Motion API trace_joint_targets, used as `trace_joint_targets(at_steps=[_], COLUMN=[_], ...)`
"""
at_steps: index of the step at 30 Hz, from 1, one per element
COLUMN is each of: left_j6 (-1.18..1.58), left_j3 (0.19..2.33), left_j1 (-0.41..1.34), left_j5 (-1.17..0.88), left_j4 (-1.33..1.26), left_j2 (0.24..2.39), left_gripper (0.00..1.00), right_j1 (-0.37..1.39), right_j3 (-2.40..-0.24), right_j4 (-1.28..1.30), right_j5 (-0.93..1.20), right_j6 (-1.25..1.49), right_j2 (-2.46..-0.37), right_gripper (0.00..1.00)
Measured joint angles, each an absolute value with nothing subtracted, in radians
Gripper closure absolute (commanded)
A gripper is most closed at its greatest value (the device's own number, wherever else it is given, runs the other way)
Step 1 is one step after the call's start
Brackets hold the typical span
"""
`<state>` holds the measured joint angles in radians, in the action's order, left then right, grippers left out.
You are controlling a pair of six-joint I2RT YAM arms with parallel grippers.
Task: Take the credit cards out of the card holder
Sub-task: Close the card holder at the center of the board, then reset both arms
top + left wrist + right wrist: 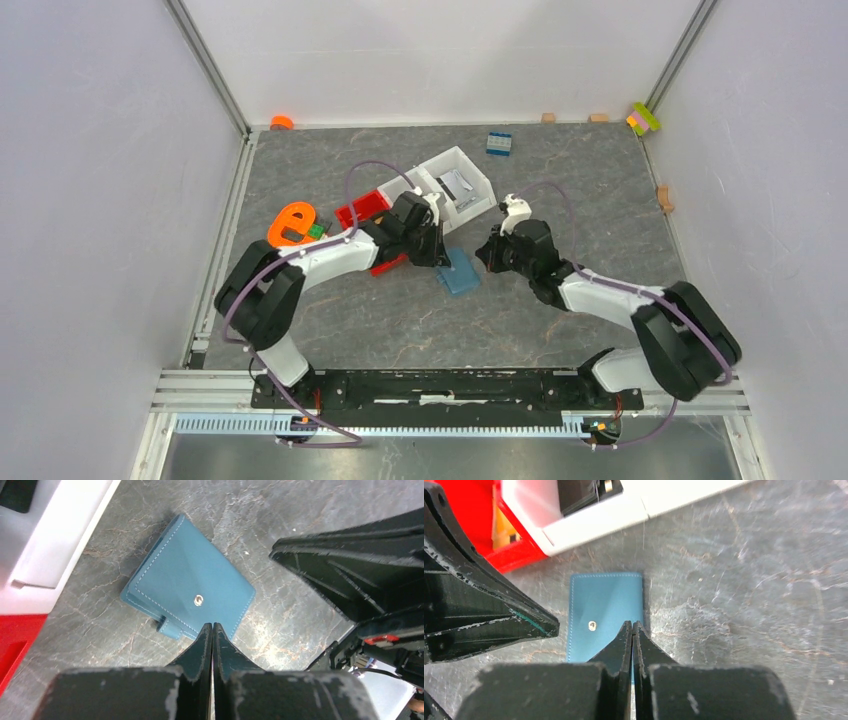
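Both your left pincer [210,628] and right pincer [632,625] were pinched together, empty, so you risked skidding the folded wallet [186,587] across the tabletop [300,520].

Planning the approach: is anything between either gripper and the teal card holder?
Nothing visible does. The card holder lies folded on the table, and the left gripper and right gripper, both shut, point straight at it.
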<state>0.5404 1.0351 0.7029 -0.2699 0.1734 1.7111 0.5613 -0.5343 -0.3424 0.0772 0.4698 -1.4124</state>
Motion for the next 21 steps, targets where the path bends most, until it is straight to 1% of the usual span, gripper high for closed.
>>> trace_joint_targets(at_steps=[2, 4, 7, 8, 9, 10, 11, 13, 14, 15, 16, 17, 21], left_j6=[0.537, 0.533, 0.525, 0.523, 0.519, 0.513, 0.507, 0.486, 0.473, 0.46, 0.446, 0.435, 0.396], left_j3=[1.008, 0.969, 0.894, 0.869, 0.844, 0.825, 0.804, 0.764, 0.748, 0.729, 0.711, 0.69, 0.615], left_j1=[0.703, 0.703, 0.703, 0.703, 0.703, 0.703, 0.703, 0.703, 0.703, 0.703, 0.703, 0.703, 0.703], left_j5=[-0.262, -0.258, -0.244, -0.237, -0.231, -0.22, -0.208, -0.176, -0.157, -0.136, -0.116, -0.094, 0.009], left_j4=[0.152, 0.116, 0.05, 0.03, 0.009, -0.01, -0.027, -0.063, -0.075, -0.093, -0.108, -0.126, -0.179], left_j2=[1.66, 1.597, 1.487, 1.445, 1.404, 1.37, 1.332, 1.258, 1.226, 1.194, 1.165, 1.135, 1.048], left_gripper=[0.94, 0.89, 0.82, 0.76, 0.69, 0.58, 0.49, 0.24, 0.1, 0.01, 0.0, 0.0, 0.0], right_j1=[0.561, 0.562, 0.562, 0.562, 0.562, 0.562, 0.562, 0.562, 0.562, 0.562, 0.562, 0.562, 0.562], right_j3=[-0.525, -0.513, -0.445, -0.413, -0.384, -0.356, -0.33, -0.275, -0.25, -0.226, -0.205, -0.183, -0.121], right_j4=[-0.339, -0.342, -0.369, -0.383, -0.394, -0.409, -0.422, -0.462, -0.48, -0.501, -0.517, -0.535, -0.594], right_j5=[0.043, 0.007, -0.063, -0.085, -0.105, -0.125, -0.144, -0.189, -0.212, -0.238, -0.264, -0.294, -0.409], right_j6=[0.454, 0.438, 0.41, 0.4, 0.391, 0.379, 0.368, 0.343, 0.336, 0.329, 0.326, 0.322, 0.305], right_j2=[-1.347, -1.289, -1.165, -1.119, -1.073, -1.032, -0.996, -0.925, -0.894, -0.868, -0.846, -0.826, -0.786], right_gripper=[0.93, 0.88, 0.76, 0.71, 0.67, 0.6, 0.53, 0.41, 0.34, 0.29, 0.23, 0.2, 0.2])
